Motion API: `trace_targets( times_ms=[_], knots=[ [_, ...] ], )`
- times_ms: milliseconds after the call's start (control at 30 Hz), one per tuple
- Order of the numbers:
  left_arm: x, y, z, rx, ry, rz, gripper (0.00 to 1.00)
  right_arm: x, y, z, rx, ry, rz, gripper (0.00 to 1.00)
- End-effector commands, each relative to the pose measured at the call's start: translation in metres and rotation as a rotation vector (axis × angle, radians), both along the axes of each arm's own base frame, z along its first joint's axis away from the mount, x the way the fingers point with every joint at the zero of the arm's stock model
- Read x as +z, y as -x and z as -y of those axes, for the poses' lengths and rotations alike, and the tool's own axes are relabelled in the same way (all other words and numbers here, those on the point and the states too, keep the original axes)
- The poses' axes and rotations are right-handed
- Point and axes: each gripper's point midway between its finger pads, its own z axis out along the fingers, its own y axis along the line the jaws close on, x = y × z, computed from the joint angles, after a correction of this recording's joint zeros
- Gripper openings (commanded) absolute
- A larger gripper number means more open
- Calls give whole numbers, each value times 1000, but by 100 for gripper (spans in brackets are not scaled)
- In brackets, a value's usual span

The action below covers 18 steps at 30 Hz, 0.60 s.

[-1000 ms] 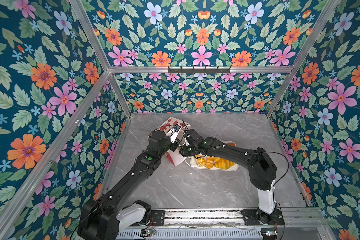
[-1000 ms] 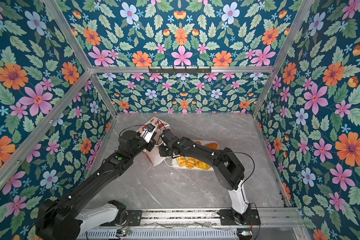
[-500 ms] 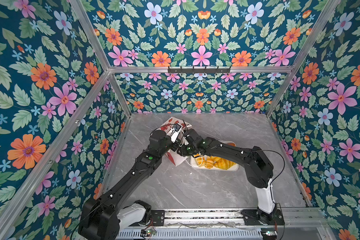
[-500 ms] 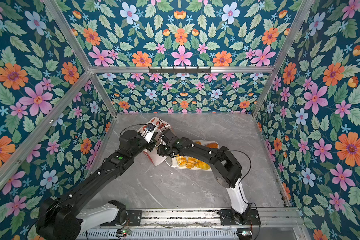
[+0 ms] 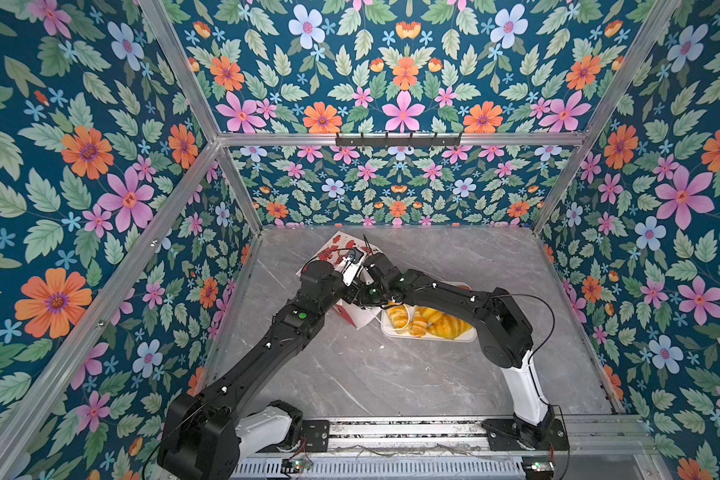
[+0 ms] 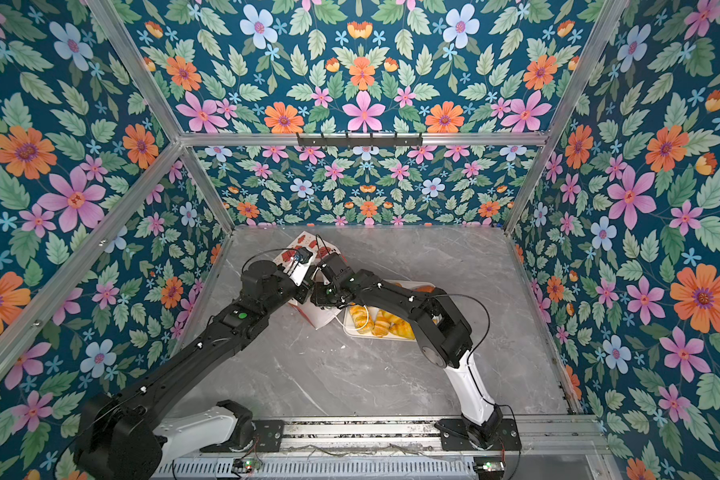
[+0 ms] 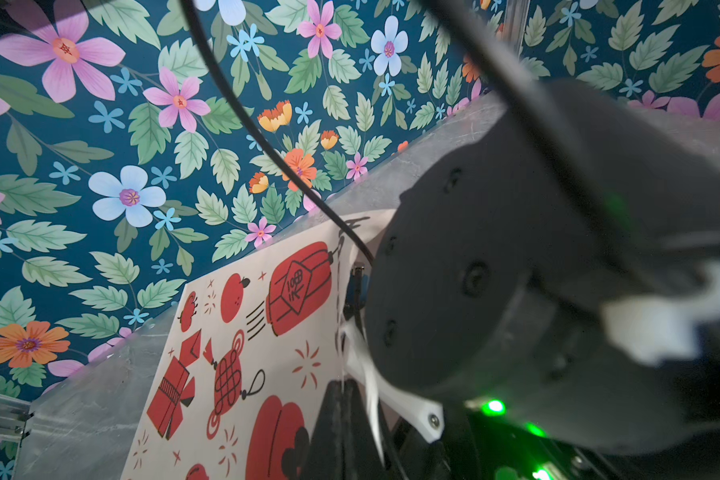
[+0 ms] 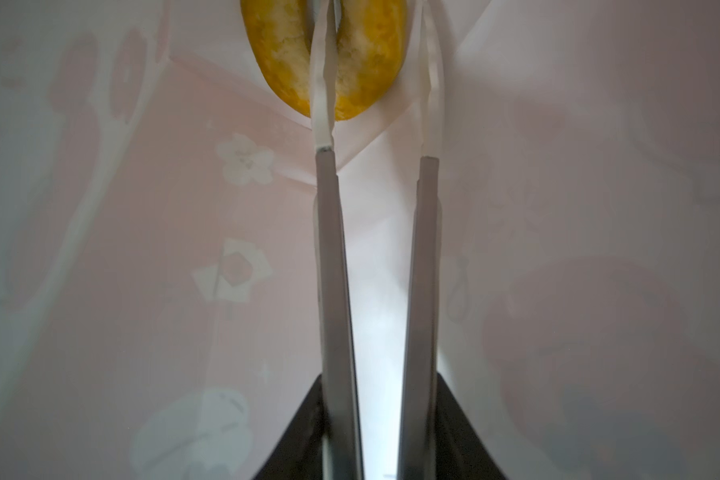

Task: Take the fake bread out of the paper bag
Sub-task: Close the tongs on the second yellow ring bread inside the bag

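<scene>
— Well, what is seen at the far left?
— The left tool is closed, and the rim of the paper bag appears to be pinched in it.
— Where is the bag found?
— It is seen tilted toward the back of the bench, red-printed side up, just left of a white tray.
— Is any bread left inside?
— A yellow ring bagel is seen deep in the bag, against a fold of the lining.
— And the right tool?
— It is held inside the bag, jaws parted. One tip is passed through the bagel's hole, the other is kept outside the ring. A sliver of lining shows beside the outer tip, so nothing is clamped.
— Further right?
— Golden pastries are laid on the tray.
</scene>
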Motion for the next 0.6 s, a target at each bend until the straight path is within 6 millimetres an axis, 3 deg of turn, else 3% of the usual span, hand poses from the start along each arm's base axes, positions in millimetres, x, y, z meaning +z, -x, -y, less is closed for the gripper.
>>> trace_targets(
  times_ms=[0, 233, 333, 567],
  knots=[
    [10, 2, 5, -24, 28, 26, 3, 8, -5, -10, 5, -39, 13, 35],
    [10, 2, 3, -13, 24, 31, 2, 7, -8, -13, 19, -46, 8, 30],
    [9, 1, 1, -6, 20, 33, 2, 4, -6, -9, 22, -34, 9, 22],
    [5, -2, -2, 18, 6, 29, 3, 9, 11, 7, 64, 2, 11, 21]
  ],
)
